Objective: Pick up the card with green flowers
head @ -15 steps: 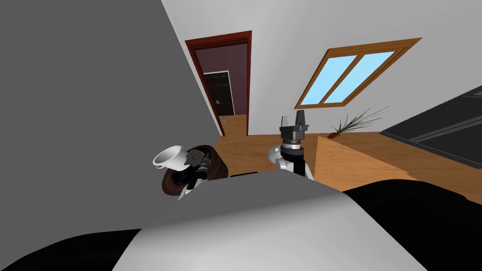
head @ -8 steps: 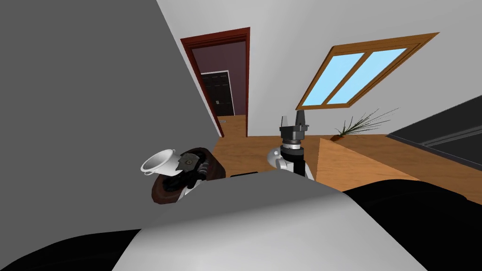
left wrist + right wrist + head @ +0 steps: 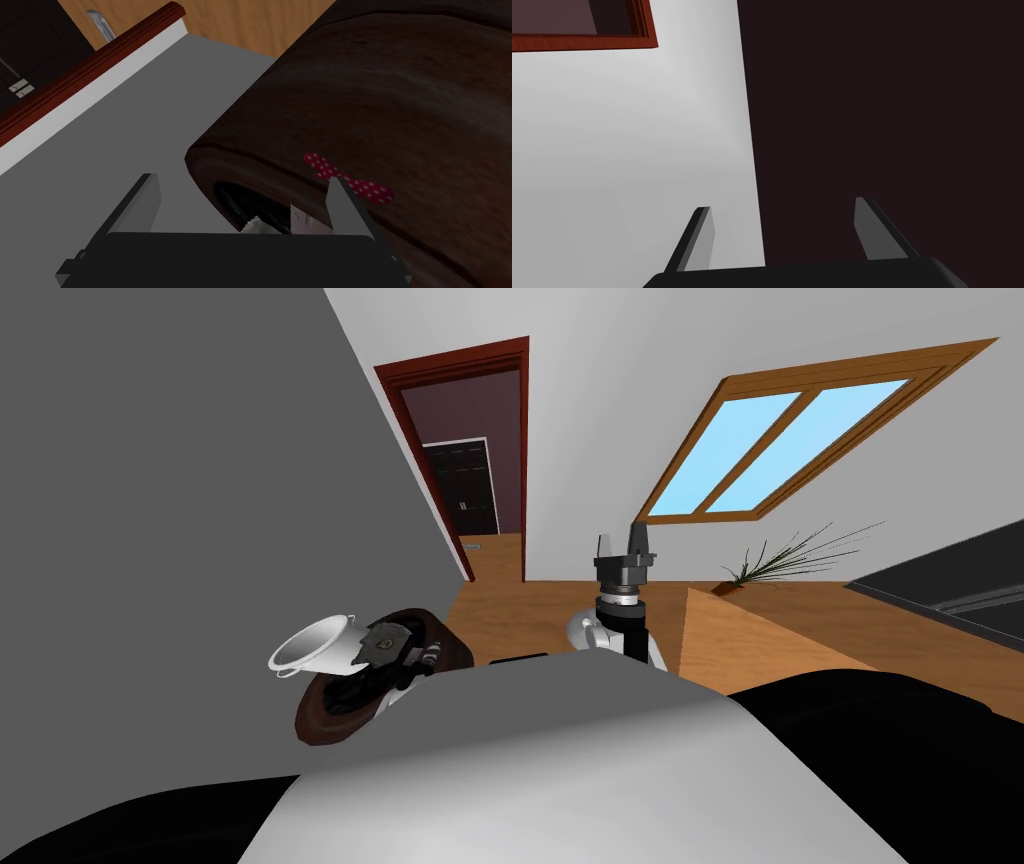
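- Head view: a plain grey wall (image 3: 150,488) takes up the left side. Past its far edge stands a dark red door frame (image 3: 400,438) with a dark door (image 3: 465,488) beyond it. To the right, a wood-framed window (image 3: 790,438) with blue panes sits in a pale wall
- A wooden floor (image 3: 520,598) runs from the doorway towards the near side. A spiky plant (image 3: 780,560) sits on it under the window. A wooden surface (image 3: 740,638) lies right of centre, and a dark flat surface (image 3: 950,578) lies at the far right
- At near left, against the grey wall, the left gripper (image 3: 375,673) reaches into a dark brown rounded vessel (image 3: 325,723). A white cup (image 3: 310,650) with a small handle lies tilted at the vessel's left edge
- The right gripper (image 3: 636,533) is held up in the middle, well apart from the vessel
- Left wrist view: the left fingers are spread wide and released, gripping nothing, with the vessel's rim and dark opening between them
- A red bow with white dots (image 3: 350,180) lies on the vessel's brown side, just beside one finger
- A white card (image 3: 299,222) with faint marks pokes out of the opening, close to that same finger and low by the gripper's body. I cannot tell whether it bears green flowers
- A jagged white scrap (image 3: 255,226) sits just beside the card
- Right wrist view: the right fingers stand apart, released, with nothing between them
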Controlling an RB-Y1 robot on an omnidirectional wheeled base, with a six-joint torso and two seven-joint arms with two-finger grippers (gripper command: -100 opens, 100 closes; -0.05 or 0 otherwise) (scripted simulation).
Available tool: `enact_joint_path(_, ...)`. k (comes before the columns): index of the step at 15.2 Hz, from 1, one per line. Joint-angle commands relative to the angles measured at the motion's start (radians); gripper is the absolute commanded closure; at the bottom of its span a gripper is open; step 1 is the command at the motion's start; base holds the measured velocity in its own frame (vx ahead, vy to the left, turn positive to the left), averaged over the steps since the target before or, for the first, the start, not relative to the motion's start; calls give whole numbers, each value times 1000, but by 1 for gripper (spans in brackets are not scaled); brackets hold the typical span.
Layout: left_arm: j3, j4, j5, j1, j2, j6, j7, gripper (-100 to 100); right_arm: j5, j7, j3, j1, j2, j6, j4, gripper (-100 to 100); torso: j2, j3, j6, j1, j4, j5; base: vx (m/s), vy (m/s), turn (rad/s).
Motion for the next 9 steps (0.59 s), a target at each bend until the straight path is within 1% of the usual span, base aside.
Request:
enact_joint_path(1, 8, 26, 9, 0, 18, 34, -2, -100, 0, 0, 0, 0, 0, 0, 0, 0, 0, 0, 0, 0, 0, 0, 112, -122, 50)
enact_joint_path(2, 20, 55, 8, -4, 28, 68, -5, -100, 0, 0, 0, 0, 0, 0, 0, 0, 1, 0, 0, 0, 0, 0, 124, -114, 60)
enact_joint_path(3, 20, 55, 8, -4, 28, 68, -5, -100, 0, 0, 0, 0, 0, 0, 0, 0, 0, 0, 0, 1, 0, 0, 126, -102, 49)
enact_joint_path(4, 32, 83, 6, -8, 38, 100, -8, -100, 0, 0, 0, 0, 0, 0, 0, 0, 0, 0, 0, 1, 0, 0, 129, -110, 38)
enact_joint_path(5, 32, 83, 6, -8, 38, 100, -8, -100, 0, 0, 0, 0, 0, 0, 0, 0, 0, 0, 0, 1, 0, 0, 126, -93, 47)
enact_joint_path(6, 44, 111, 3, -12, 50, 131, -10, -100, 0, 0, 0, 0, 0, 0, 0, 0, 0, 0, 0, 2, 0, 0, 133, -77, 62)
enact_joint_path(7, 44, 111, 3, -12, 50, 131, -10, -100, 0, 0, 0, 0, 0, 0, 0, 0, 0, 0, 0, 3, 0, 0, 124, -73, 51)
enact_joint_path(9, 68, 162, -3, -18, 74, 184, -14, -100, 0, 0, 0, 0, 0, 0, 0, 0, 0, 0, 0, 4, 0, 1, 140, -101, 59)
